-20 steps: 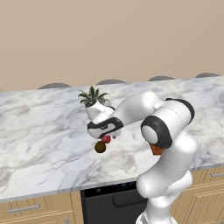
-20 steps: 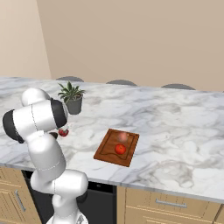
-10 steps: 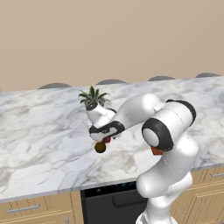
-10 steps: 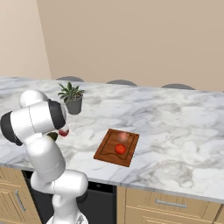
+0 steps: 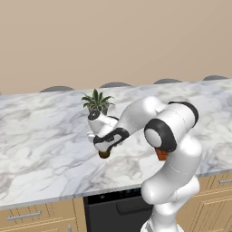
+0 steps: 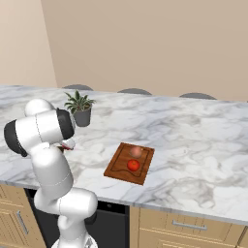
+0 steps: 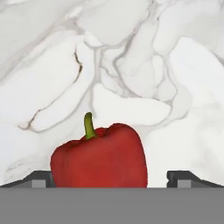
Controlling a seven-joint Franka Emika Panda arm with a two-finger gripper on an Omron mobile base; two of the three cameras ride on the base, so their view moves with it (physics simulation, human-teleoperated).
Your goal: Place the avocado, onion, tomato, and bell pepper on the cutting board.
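Lower than a moment ago, the gripper (image 7: 111,179) now straddles the bell pepper (image 7: 99,158) on the marble counter (image 7: 131,65), jaws spread wide, nothing held. For a clean pick, I'd close squarely across the pepper's body below the stem. The avocado (image 5: 104,154) sits just beside it; the cutting board (image 6: 117,167), holding tomato (image 6: 133,165) and onion (image 6: 136,151), has bare room left.

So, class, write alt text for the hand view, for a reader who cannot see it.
A red bell pepper with a short green stem sits on a white, grey-veined marble counter, off-centre to the left between the two dark fingertips of the open gripper, which rise at the bottom of the picture.
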